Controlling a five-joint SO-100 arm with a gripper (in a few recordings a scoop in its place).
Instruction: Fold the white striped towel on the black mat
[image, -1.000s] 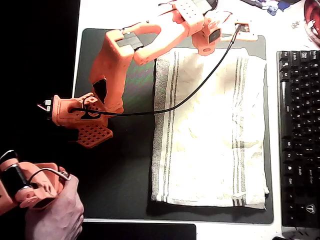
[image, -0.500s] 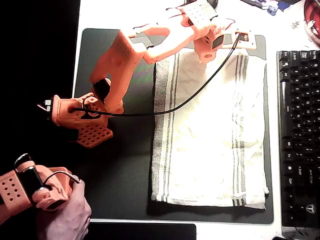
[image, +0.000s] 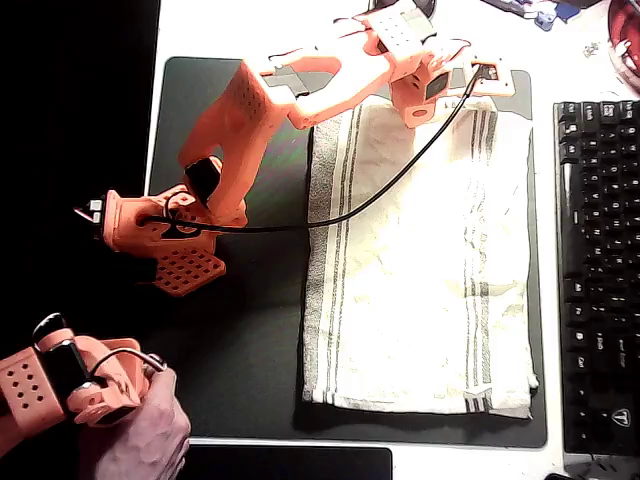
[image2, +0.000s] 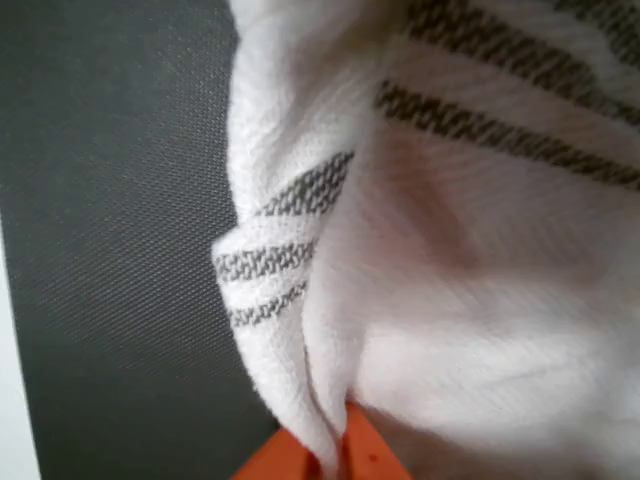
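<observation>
One towel lies spread on the right half of the mat in the overhead view, its long side running top to bottom, with grey-green stripe groups near the left and right edges. The claw sits at the towel's top edge near the middle, but the orange wrist covers the fingertips there, so the grip cannot be read from above. A black cable crosses the towel from the arm's base to the wrist. A keyboard lies on the worktop right of the mat, cut off by the frame. Against the picture half a second ago, the wrist has shifted slightly right along the top edge; the towel's outline looks unchanged.

In the wrist view, the towel is bunched into a fold, and the orange claw, mostly cut off at the bottom, pinches its hem. The mat shows at left.
</observation>
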